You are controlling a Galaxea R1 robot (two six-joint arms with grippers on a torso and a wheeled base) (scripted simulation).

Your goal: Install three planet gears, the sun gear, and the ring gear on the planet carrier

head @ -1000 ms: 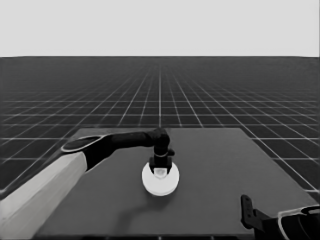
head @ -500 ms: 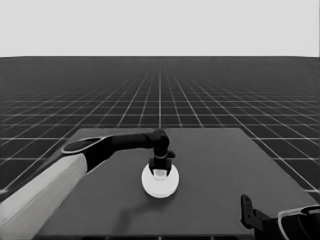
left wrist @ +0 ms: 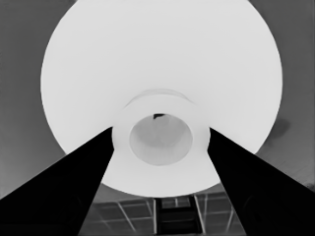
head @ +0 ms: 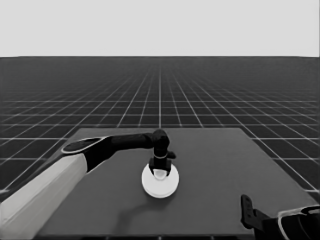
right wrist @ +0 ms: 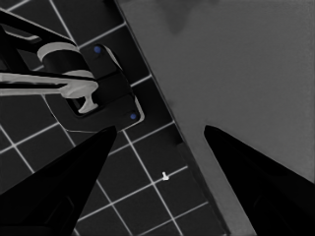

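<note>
My left end effector (head: 160,169) hangs over the middle of the desk (head: 225,175), directly above the larger round part (head: 160,183), which lies flat there. In my left wrist view that part (left wrist: 162,64) fills most of the picture, and my two fingers (left wrist: 74,182) stand on either side of its raised central collar, pressed to its sides, so I grip it. My right end effector (head: 248,212) waits at the desk's near right corner, its fingers (right wrist: 64,182) spread with nothing between them.
</note>
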